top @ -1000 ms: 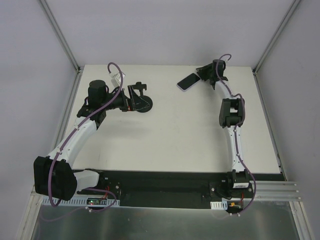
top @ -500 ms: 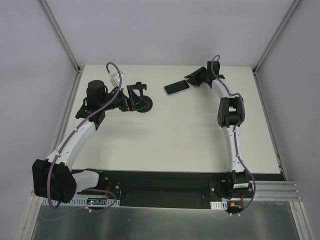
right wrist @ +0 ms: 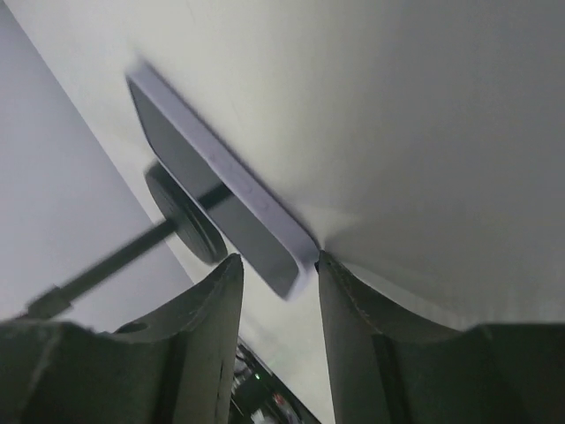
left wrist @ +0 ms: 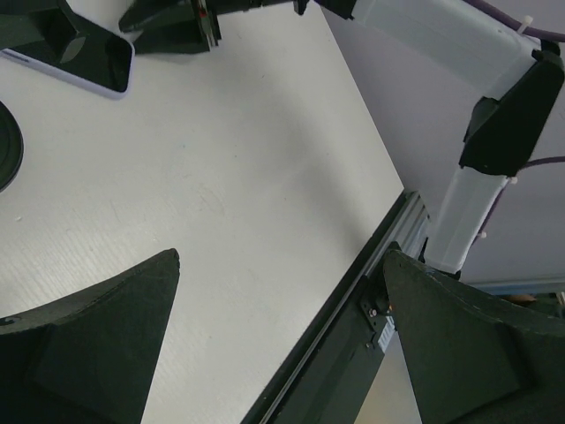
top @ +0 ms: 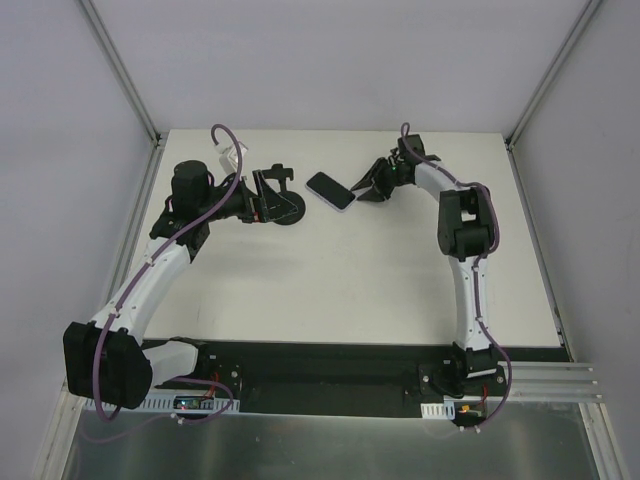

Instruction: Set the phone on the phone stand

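The phone, dark screen up with a pale edge, lies flat on the white table between the two arms. My right gripper sits at its right end. In the right wrist view the phone ends just at my fingertips; the jaws stand apart, wider than the phone is thick, and one tip touches its corner. The black phone stand is just left of the phone, with its disc base slightly nearer than the phone. My left gripper is beside the stand, and its wide-open jaws hold nothing.
The table's back edge and the grey walls lie close behind the phone and the stand. The right arm crosses the top of the left wrist view. A black rail with both arm bases runs along the near edge.
My right gripper has carried the phone leftward from the back of the table toward the stand and laid it flat. Its jaws have widened. The left arm has hardly moved.
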Controlling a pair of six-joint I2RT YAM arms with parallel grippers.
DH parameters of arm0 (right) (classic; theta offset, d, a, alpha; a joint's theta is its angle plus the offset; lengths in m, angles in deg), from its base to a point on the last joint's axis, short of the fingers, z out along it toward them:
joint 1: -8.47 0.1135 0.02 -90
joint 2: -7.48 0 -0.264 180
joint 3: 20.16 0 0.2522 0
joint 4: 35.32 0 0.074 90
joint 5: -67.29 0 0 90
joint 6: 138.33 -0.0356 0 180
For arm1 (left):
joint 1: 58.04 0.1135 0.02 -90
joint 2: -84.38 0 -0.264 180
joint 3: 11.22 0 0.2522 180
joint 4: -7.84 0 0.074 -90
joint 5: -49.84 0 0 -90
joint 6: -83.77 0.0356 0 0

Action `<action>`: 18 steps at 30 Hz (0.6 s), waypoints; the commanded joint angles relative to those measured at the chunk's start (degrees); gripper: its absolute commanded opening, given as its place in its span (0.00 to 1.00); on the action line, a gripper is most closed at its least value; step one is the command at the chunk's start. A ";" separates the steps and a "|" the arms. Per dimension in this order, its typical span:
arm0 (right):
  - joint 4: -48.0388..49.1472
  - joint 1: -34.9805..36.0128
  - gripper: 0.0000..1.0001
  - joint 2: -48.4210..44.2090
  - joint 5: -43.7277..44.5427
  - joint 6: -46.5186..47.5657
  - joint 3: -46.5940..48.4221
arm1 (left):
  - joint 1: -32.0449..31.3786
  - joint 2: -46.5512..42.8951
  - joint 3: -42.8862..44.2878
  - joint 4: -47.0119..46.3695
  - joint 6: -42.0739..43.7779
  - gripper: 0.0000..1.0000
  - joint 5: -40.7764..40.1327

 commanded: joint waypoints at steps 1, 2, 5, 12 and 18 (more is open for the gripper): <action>15.61 4.00 0.43 -15.37 -4.00 -2.08 -18.74 | -0.47 -2.03 0.67 -2.88 0.48 0.98 -0.03; 17.85 4.00 0.44 -17.31 -2.51 -2.88 -21.39 | -0.47 -1.94 0.67 -2.88 0.39 0.98 -0.12; 20.86 3.91 0.47 -23.90 3.80 1.04 -26.43 | -0.47 -1.68 0.58 -2.97 -0.05 0.98 -0.03; 20.78 3.47 0.65 -17.79 12.97 3.44 -18.01 | -0.47 -1.23 0.58 -2.88 -0.67 0.98 0.06; 15.31 3.47 0.84 -0.82 6.22 -5.41 4.14 | -0.47 -1.85 0.49 -2.88 -0.75 0.98 -0.21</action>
